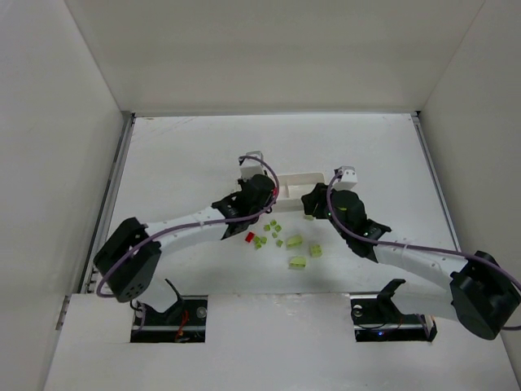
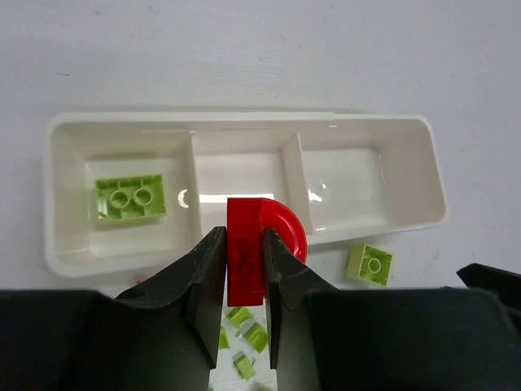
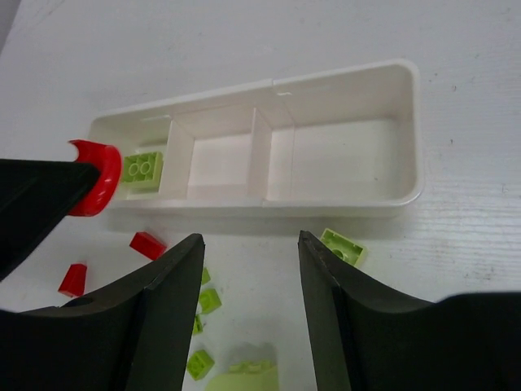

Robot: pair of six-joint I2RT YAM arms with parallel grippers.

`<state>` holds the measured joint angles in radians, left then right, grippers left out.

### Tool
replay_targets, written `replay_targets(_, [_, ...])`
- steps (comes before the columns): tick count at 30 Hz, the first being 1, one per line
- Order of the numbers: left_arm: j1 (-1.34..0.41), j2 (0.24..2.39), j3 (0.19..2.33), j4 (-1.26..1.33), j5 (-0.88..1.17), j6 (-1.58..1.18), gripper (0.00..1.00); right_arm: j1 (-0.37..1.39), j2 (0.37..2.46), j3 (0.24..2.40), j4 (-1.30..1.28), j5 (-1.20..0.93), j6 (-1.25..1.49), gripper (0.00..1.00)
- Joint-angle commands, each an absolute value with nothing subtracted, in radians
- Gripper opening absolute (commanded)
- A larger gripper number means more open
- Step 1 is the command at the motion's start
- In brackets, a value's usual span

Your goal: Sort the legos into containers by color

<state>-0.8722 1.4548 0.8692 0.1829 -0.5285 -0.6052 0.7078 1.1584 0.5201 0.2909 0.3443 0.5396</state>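
The white three-compartment tray (image 2: 195,120) lies ahead of both grippers; it also shows in the top view (image 1: 305,173) and the right wrist view (image 3: 342,75). Its left compartment holds one lime green brick (image 2: 130,198); the middle and right compartments look bare. My left gripper (image 2: 244,244) is shut on a red lego (image 2: 246,261) with a curved arch part, held above the tray's near wall by the middle compartment. My right gripper (image 3: 251,244) is open and empty, just in front of the tray, with a green brick (image 3: 342,246) by its right finger.
Loose green bricks (image 1: 295,241) lie scattered on the table between the two arms. Two small red bricks (image 3: 148,244) lie near the tray's left end. White walls enclose the table on three sides.
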Motion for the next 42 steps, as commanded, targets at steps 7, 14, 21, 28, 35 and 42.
replay_targets(7, [-0.831,1.706,1.074,0.233,-0.433,-0.549,0.17,0.706,1.143,0.517,0.348,0.419,0.545,0.59])
replay_targets(14, [-0.823,1.729,1.086,0.236,-0.457,-0.538,0.36,0.709,1.140,0.518,0.339,0.423,0.538,0.60])
replay_targets(21, [-0.838,1.579,0.974,0.238,-0.494,-0.522,0.38,0.709,1.175,0.532,0.322,0.423,0.541,0.47])
replay_targets(28, [-0.909,1.344,0.743,0.210,-0.560,-0.555,0.37,0.709,1.209,0.564,0.246,0.459,0.551,0.30])
replay_targets(35, [-0.967,1.167,0.595,0.175,-0.548,-0.617,0.39,0.716,1.232,0.551,0.147,0.514,0.603,0.71])
replay_targets(42, [-0.999,1.115,0.508,0.169,-0.561,-0.617,0.41,0.722,1.327,0.578,0.138,0.456,0.617,0.72])
